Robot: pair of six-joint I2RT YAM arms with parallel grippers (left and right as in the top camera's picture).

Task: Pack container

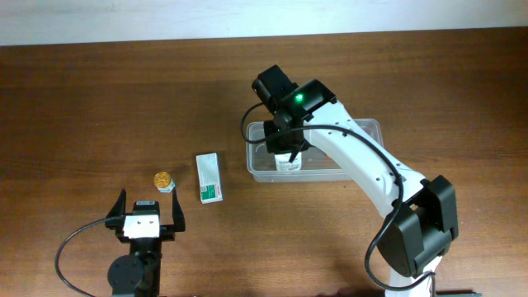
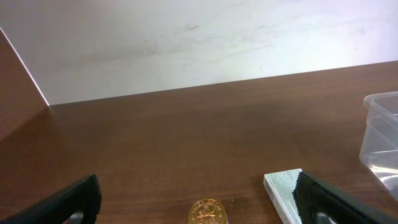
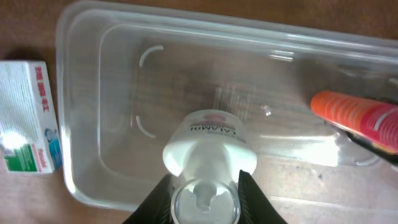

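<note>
Over the clear, round-cornered plastic container (image 3: 93,81), the right tool (image 3: 205,194) pinches a white bottle (image 3: 209,142).

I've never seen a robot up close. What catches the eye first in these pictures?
The white right arm reaches over the clear container, its right gripper shut on a white bottle above the tub's floor; an orange tube lies inside. On the table by the open left gripper sit a small box and a gold-topped item.
</note>
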